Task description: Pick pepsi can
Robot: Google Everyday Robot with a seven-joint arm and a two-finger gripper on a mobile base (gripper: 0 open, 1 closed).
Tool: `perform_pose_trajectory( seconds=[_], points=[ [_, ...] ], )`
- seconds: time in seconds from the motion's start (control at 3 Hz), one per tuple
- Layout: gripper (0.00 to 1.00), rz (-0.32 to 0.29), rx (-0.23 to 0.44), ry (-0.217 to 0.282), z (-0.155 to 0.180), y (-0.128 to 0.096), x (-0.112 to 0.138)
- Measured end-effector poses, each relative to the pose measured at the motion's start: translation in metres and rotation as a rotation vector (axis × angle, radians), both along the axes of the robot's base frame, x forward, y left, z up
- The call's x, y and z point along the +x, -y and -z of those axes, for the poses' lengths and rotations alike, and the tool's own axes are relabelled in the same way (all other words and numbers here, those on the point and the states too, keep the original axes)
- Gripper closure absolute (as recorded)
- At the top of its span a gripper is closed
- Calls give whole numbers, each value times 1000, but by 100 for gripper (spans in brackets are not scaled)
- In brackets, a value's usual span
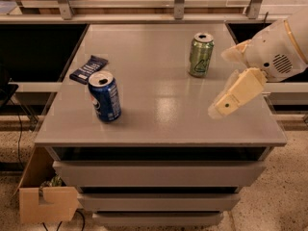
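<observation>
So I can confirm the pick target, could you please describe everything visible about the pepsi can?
The pepsi can is blue aluminium with a silver top and white and red logo marks. It stands upright on the grey table, near its front-left corner, touching nothing else. The dark packet lies behind it; the claw hovers well to its right.
</observation>
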State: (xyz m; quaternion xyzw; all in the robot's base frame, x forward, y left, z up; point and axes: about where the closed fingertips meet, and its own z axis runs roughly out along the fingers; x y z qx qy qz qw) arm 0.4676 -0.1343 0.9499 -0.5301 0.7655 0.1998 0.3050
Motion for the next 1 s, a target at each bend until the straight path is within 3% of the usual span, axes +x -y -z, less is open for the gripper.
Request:
perform_pose_trajectory(
  seconds=[0.33,1.0],
  points=[
    [0,-9,70,11,6,-15,1],
    [0,-108,314,57,18,-91,8]
  ],
)
